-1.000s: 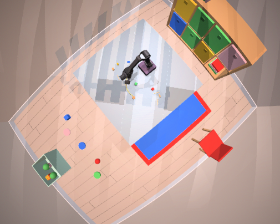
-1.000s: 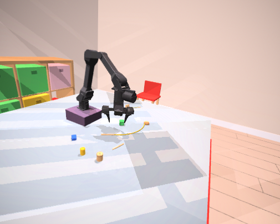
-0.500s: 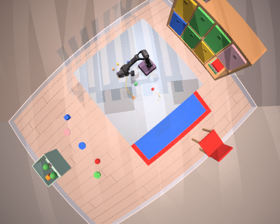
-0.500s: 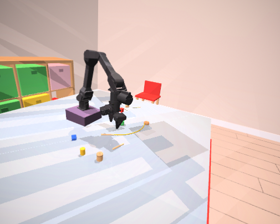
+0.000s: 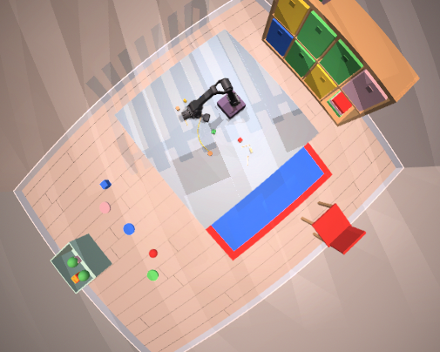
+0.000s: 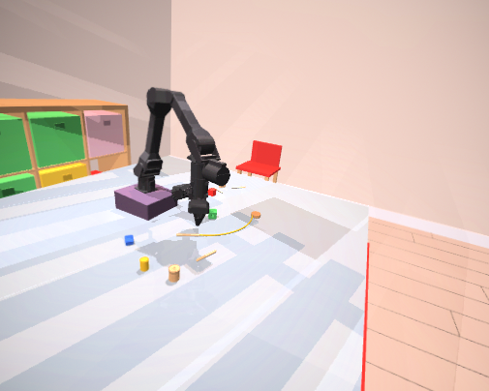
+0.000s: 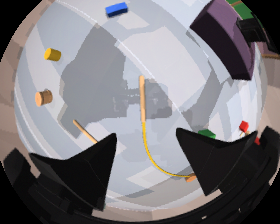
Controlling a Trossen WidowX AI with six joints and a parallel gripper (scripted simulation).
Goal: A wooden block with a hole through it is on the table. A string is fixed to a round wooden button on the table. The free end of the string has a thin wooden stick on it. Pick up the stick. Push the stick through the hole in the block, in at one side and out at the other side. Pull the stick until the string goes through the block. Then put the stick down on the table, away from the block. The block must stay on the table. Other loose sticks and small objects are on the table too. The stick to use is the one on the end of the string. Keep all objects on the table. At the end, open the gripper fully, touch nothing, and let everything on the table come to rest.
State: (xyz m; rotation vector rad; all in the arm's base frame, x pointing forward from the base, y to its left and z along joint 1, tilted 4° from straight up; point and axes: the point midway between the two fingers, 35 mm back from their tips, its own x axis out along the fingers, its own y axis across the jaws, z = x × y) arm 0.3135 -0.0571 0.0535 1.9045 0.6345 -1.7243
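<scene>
The wooden stick [image 6: 187, 235] [image 7: 142, 97] lies on the table with the yellow string [image 5: 199, 136] [image 6: 231, 231] [image 7: 149, 157] curving from its end to the round wooden button [image 5: 210, 153] [image 6: 256, 214]. My gripper [image 7: 147, 135] is open and empty above the table. Its fingertips stand either side of the string near the stick's string end in the wrist view, with the stick lying beyond them. The arm hides the stick in the top view. A small pale wooden piece [image 5: 251, 150] near two thin sticks looks like the block; its hole is too small to make out.
A loose stick [image 6: 206, 255] [image 7: 85, 131] lies near the string's stick. A tan cylinder [image 6: 173, 273] [image 7: 43, 97], yellow cylinder [image 6: 144, 263] [image 7: 52, 54] and blue block [image 6: 129, 240] [image 7: 116, 9] lie to one side. A green block [image 5: 213, 132] and red cube [image 5: 240, 139] lie on the other side.
</scene>
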